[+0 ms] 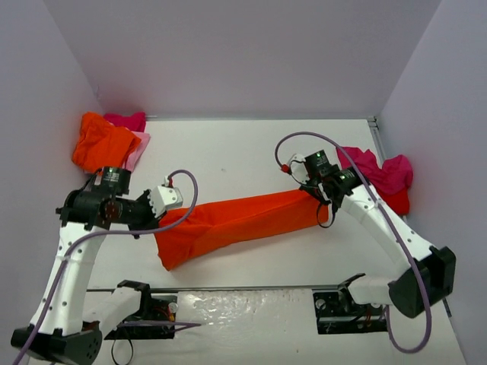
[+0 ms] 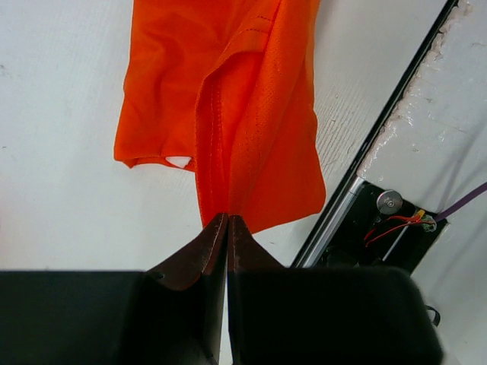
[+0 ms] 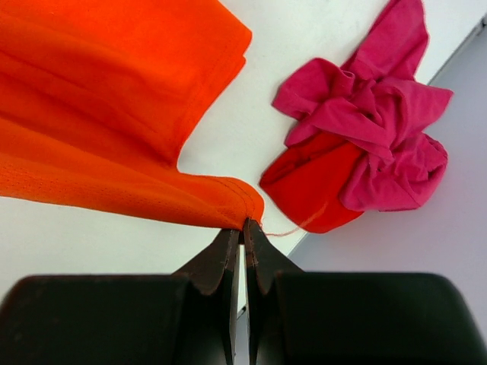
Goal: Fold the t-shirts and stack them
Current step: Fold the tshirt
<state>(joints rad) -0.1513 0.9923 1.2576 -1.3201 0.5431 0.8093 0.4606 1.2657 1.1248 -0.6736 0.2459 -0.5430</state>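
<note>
Bright orange t-shirt point(image 1: 236, 220) is pulled out into a long band across the middle of the bench point(image 1: 228, 152), slanting from the left arm's side up toward the right arm. The left pincer point(image 2: 228, 224) is pressed together on one end, pinching a fold of the mesh cloth by a stitched seam. The right pincer point(image 3: 245, 226) is clamped on the other end, right at the hem. Can't tell if the middle touches the bench.

The far left corner has a heap: a second orange shirt point(image 1: 99, 144) on a pale pink shirt point(image 1: 138, 150), with a magenta shirt point(image 1: 128, 120) behind them at the wall. At the right edge there's a crumpled pink-magenta shirt point(image 1: 373, 171) touching a red shirt point(image 1: 397, 201).
</note>
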